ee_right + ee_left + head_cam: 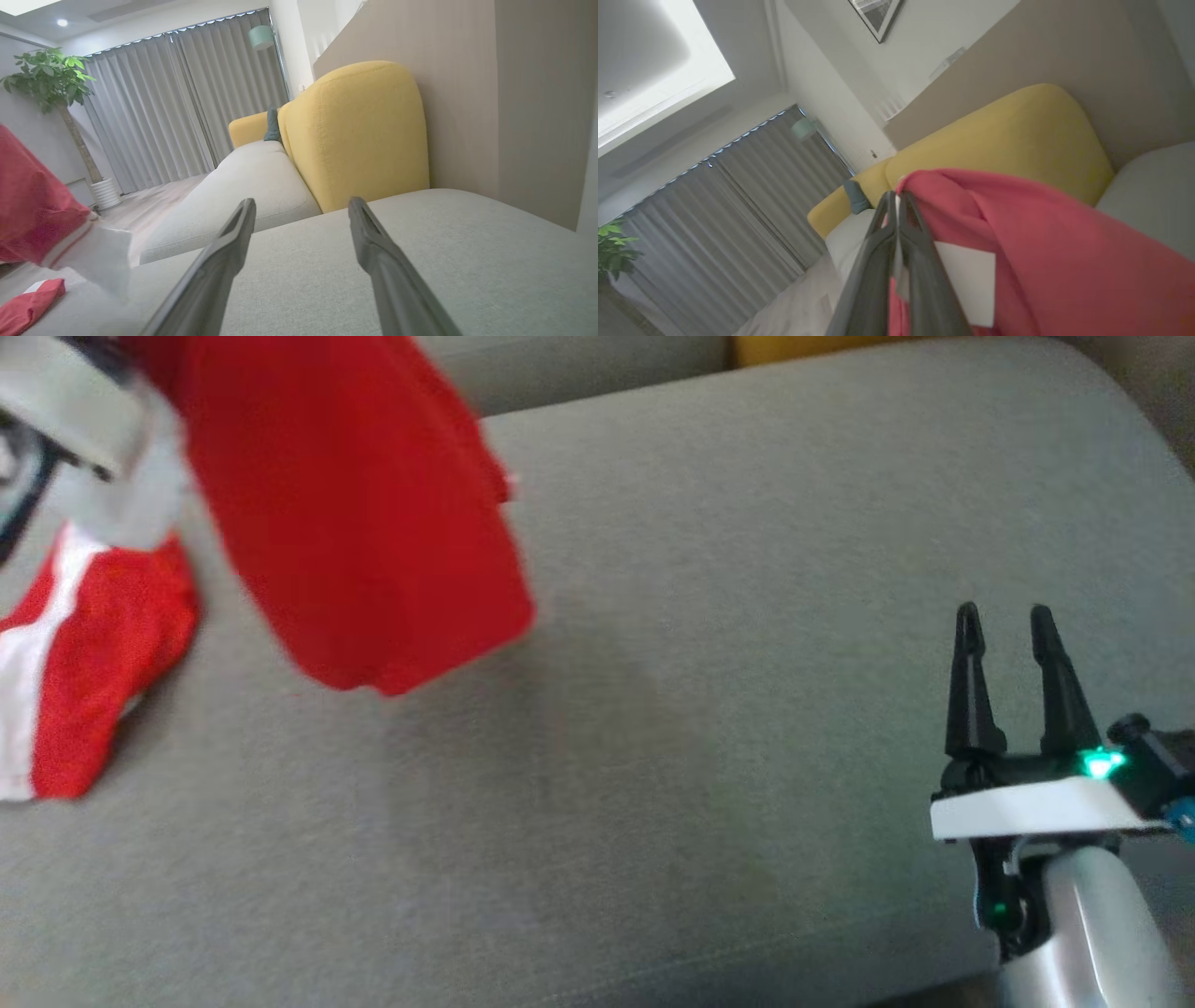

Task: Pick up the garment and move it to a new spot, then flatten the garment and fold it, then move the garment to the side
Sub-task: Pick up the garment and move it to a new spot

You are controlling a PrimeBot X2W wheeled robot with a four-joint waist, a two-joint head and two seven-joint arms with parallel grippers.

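The garment (355, 513) is red with white stripes. Most of it hangs in the air at the upper left of the head view, and one end (84, 663) still rests on the grey sofa seat (700, 709). My left gripper (896, 198) is shut on the garment's (1041, 252) edge, near a white label (966, 280). My right gripper (1006, 616) hovers open and empty over the seat at the lower right. The right wrist view shows its gripper (302, 205) open above the cushion, with the hanging garment (32, 205) at the left.
A yellow backrest cushion (359, 135) stands behind the grey seat (420, 261). Another grey seat section (243, 186) runs on toward grey curtains (177, 98). A potted plant (56, 79) stands on the floor at the left.
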